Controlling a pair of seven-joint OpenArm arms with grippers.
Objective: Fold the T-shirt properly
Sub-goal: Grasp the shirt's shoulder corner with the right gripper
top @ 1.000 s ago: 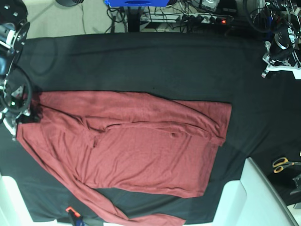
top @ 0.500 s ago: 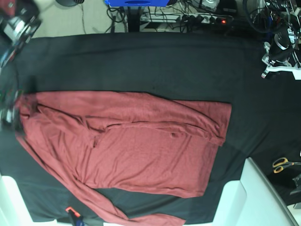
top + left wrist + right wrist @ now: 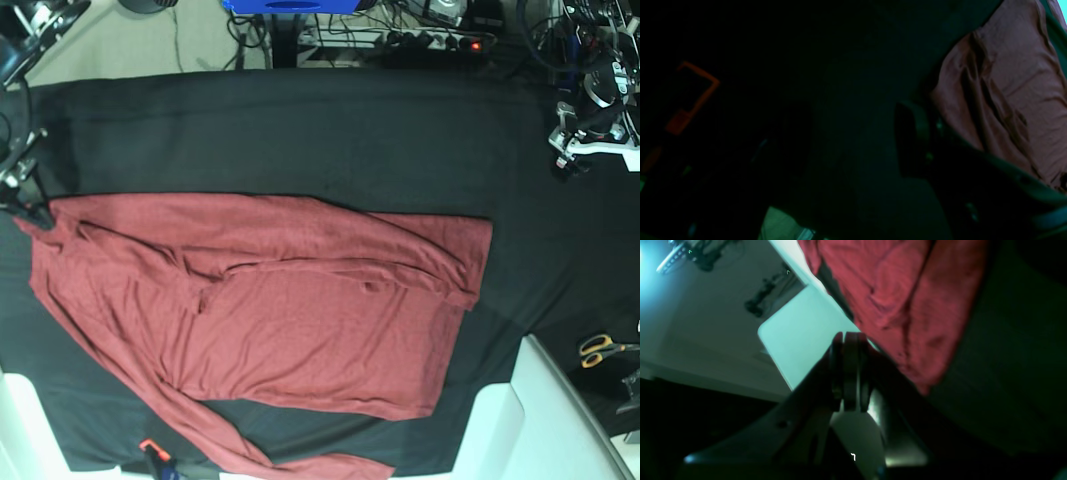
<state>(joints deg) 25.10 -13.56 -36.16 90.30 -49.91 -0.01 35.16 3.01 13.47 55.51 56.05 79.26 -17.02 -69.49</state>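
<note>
Maroon long-sleeved shirt [image 3: 270, 320] spread flat on black table cloth [image 3: 330, 140], right gripper [image 3: 28, 205] clenched at its left corner, left gripper [image 3: 572, 150] well apart, state unclear, yellow-handled scissors [image 3: 604, 348] nearby.

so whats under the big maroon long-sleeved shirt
The maroon long-sleeved knit shirt lies spread on the black table cloth, which shows around most of its edges. A sleeve trails toward the front edge. Whether anything else lies beneath the fabric cannot be seen.
</note>
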